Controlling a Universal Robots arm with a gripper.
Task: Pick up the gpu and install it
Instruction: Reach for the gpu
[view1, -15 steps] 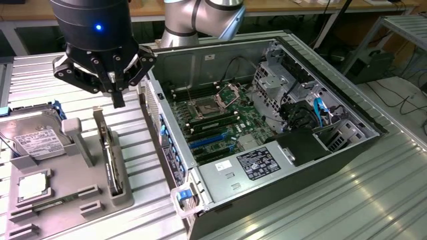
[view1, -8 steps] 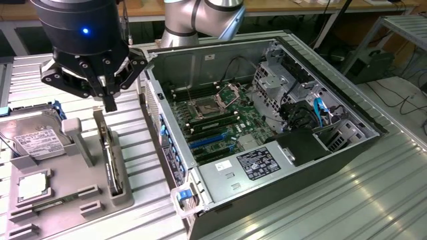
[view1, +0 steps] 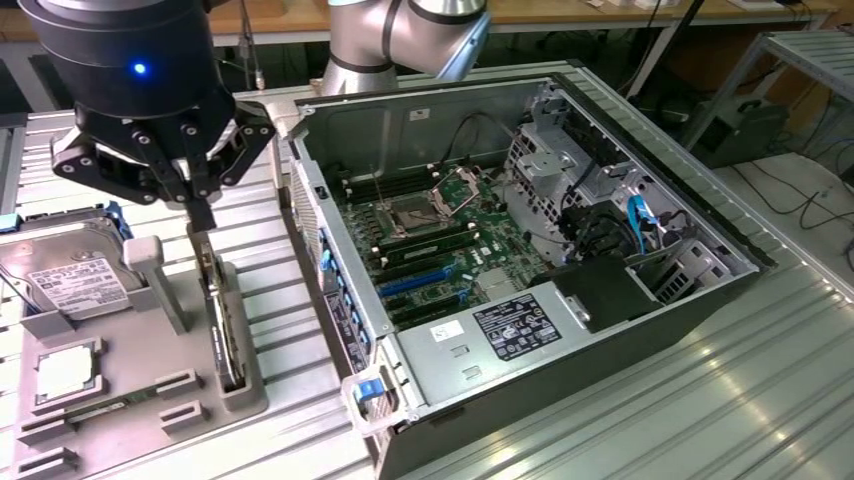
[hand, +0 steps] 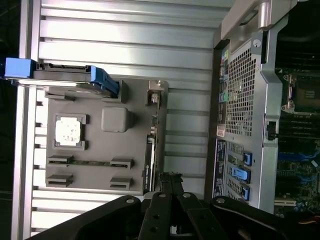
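Gripper (view1: 200, 222) clenched, fingers pressed flat together and pointing straight down, tips right at the upper edge of the gpu (view1: 220, 320); not pinching it. Gpu standing on edge in a slot of the grey tray (view1: 134, 345), directly beneath the gripper, on the exterior view's left, beside but outside the open case (view1: 441, 110).

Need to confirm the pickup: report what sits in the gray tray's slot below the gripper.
The gpu stands on edge in the slot of the tray, below the shut gripper. Its lower edge is hidden by the slot walls.
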